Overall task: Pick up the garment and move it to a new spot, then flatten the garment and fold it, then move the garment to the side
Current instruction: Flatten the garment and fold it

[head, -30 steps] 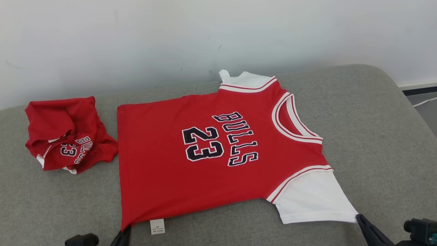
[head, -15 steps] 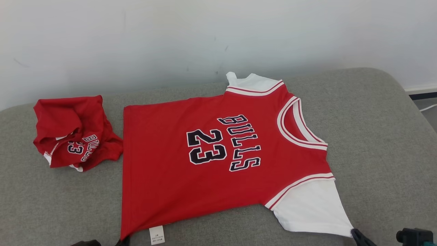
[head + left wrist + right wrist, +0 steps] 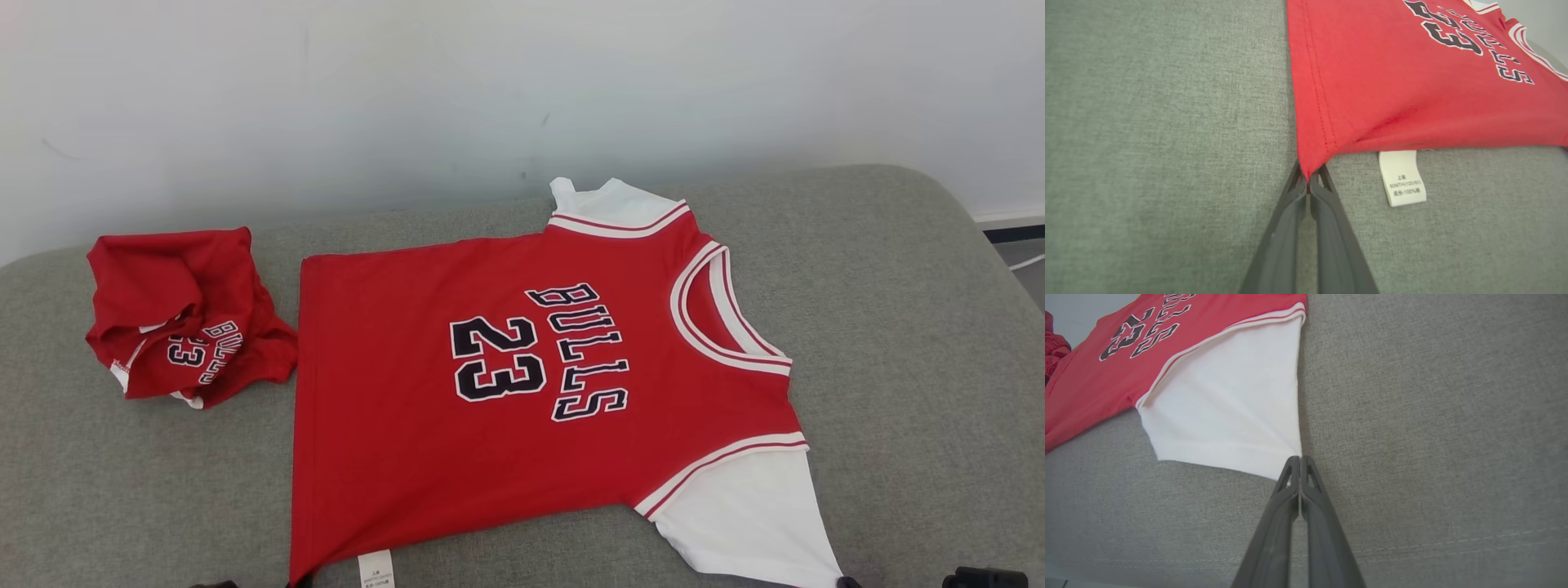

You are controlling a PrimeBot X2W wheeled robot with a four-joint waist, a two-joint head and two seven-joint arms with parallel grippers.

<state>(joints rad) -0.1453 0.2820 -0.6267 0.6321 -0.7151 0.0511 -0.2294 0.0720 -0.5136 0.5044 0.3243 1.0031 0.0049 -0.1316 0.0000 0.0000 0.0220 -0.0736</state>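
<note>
Pinching the garment (image 3: 506,392) by its hem corner in our left end effector (image 3: 1308,179) and seemingly its sleeve tip in our right end effector (image 3: 1299,462), we judge it flattened just ahead, with folding and setting aside left.

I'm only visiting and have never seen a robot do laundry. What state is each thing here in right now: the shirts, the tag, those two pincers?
jersey: spread nearly flat, print up, not yet folded.
second garment: crumpled in a heap beside the jersey's hem.
care label: poking out from under the jersey's side edge, lying flat.
left pincer: shut on the jersey's hem corner.
right pincer: shut on the white sleeve corner.
</note>
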